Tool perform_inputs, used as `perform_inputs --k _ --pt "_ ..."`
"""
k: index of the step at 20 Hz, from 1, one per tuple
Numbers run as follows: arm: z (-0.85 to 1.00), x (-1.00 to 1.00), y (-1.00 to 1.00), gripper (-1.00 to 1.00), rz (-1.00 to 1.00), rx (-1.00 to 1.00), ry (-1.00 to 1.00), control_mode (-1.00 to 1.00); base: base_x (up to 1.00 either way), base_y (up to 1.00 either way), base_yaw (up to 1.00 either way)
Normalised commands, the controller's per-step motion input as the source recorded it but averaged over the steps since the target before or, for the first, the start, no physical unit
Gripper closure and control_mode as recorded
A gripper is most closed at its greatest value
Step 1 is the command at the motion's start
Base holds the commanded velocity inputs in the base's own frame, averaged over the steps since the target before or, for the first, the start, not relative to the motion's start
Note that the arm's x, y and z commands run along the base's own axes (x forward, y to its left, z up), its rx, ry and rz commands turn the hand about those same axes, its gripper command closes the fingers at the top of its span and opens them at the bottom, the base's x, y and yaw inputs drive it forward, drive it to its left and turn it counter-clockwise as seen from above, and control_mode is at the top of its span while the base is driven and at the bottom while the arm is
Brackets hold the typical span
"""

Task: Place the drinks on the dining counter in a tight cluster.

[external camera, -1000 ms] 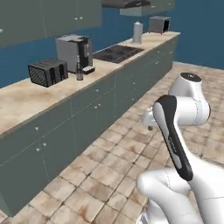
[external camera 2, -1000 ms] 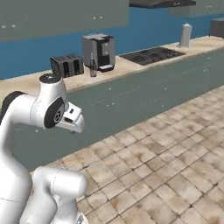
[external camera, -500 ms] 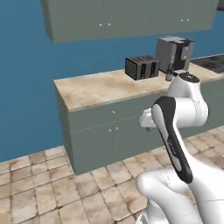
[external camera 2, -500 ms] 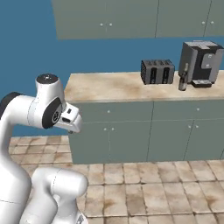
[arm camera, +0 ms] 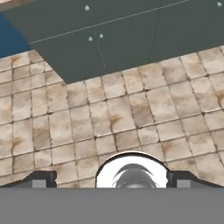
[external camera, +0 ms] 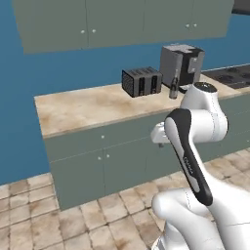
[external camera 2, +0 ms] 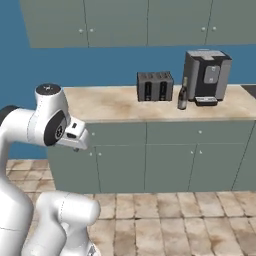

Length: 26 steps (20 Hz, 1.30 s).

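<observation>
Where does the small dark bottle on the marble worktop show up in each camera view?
Left base view: the small dark bottle stands right of centre, upper part, between the black slotted toaster and the grey coffee machine.
Right base view: the bottle stands right of centre, just left of the coffee machine.
Hand view: floor tiles and grey-green cabinet fronts.
Shared landmark: the toaster.

No legible text, label or sign anywhere.

Worktop (external camera: 88,107) left part bare; toaster (external camera: 141,82), coffee machine (external camera: 181,64) crowd right
</observation>
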Motion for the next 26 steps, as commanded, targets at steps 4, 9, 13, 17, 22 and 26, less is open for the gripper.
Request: perform_inputs --k 4,9,13,17,22,26 --pt "0.00 0.00 0.00 -1.00 0.00 0.00 0.00 1.00 0.98 -1.00 -0.19" --pt "0.00 0.00 0.00 -1.00 0.00 0.00 0.00 1.00 1.00 -0.99 -0.21" --pt "0.00 0.00 0.00 -1.00 0.00 0.00 0.00 1.00 1.00 -0.82 -0.15" --pt "0.00 0.00 0.00 -1.00 0.00 0.00 0.00 1.00 1.00 -0.64 0.04" --pt "0.00 0.00 0.00 -1.00 0.00 0.00 0.00 1.00 0.66 -0.04 0.18" --pt "0.00 0.00 0.00 -1.00 0.00 0.00 0.00 1.00 0.26 0.00 0.31"
